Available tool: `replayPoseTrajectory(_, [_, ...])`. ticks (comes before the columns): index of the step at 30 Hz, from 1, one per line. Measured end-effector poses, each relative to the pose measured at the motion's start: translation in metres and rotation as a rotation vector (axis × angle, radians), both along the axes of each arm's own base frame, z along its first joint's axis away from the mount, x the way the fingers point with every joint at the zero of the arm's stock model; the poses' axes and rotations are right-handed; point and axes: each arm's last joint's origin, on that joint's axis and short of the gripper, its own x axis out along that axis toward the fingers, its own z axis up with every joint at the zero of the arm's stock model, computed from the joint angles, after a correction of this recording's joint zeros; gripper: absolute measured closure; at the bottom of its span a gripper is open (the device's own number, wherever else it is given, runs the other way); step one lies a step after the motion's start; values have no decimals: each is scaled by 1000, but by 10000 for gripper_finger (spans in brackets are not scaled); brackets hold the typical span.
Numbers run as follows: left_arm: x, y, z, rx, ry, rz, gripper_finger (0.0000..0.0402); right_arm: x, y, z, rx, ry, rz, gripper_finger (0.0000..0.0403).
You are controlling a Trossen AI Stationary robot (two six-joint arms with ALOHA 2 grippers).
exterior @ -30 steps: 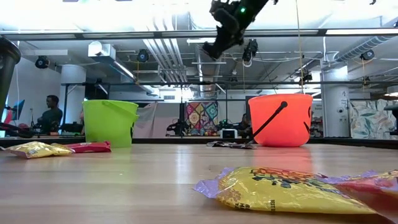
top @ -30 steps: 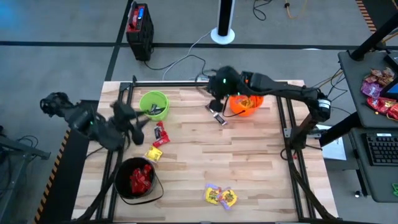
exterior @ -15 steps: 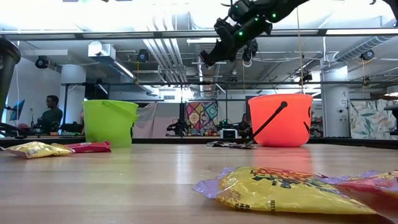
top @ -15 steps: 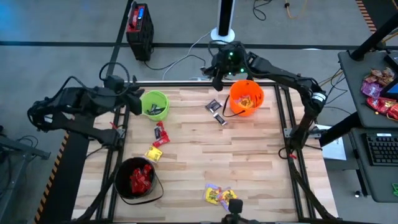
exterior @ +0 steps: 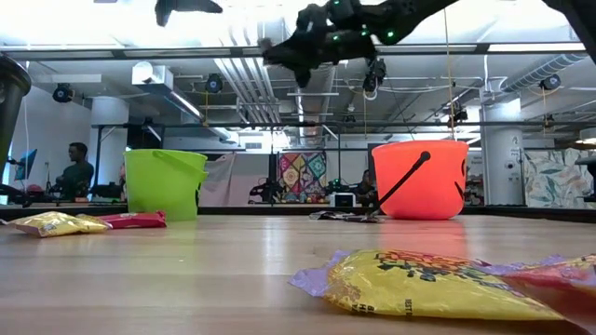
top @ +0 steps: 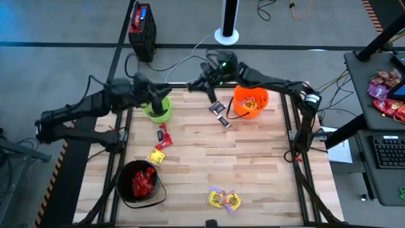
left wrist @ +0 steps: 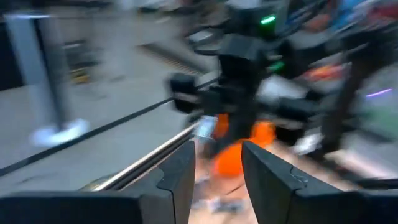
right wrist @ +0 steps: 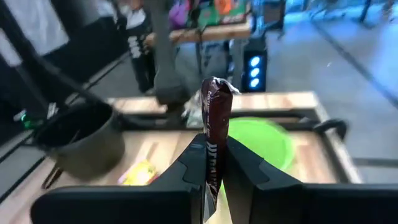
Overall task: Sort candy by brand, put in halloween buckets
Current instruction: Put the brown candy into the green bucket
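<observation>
We counted three buckets on the desk (top: 253, 171): green bucket (top: 157, 106), orange bucket (top: 250, 102), black bucket (top: 140, 183). Right gripper (right wrist: 214, 163) clamped a dark candy (right wrist: 216, 127); left gripper (left wrist: 217, 163) apart, empty, above the green bucket.

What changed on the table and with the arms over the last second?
The left gripper swung from the table's left edge up over the green bucket. The right gripper, shut on a dark candy, moved left from the orange bucket. Buckets and loose candy stayed put.
</observation>
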Motion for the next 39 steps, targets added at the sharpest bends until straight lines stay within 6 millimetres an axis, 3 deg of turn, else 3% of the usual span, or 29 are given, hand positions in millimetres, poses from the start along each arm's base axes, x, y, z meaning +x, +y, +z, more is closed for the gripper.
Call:
replayPoseTrajectory(6, [-6, 57, -40, -82, -144, -280, 287, -20, 5, 30, -30, -30, -19, 374])
replayPoseTrajectory(11, [0, 83, -61, -74, -229, -374, 287, -14, 19, 32, -23, -31, 4, 374])
replayPoseTrajectory(20, [21, 97, -78, -125, -245, -452, 287, -5, 25, 28, -58, -11, -140, 374])
replayPoseTrajectory(33, [54, 119, -62, -105, -255, -542, 288, 7, 24, 11, -16, 21, -133, 374])
replayPoseTrajectory(36, [56, 121, -59, -84, -255, -548, 310, 7, 25, 11, -21, 19, -130, 374])
replayPoseTrajectory(39, [55, 121, -58, -84, -252, -545, 363, 7, 25, 12, -34, 10, -126, 374])
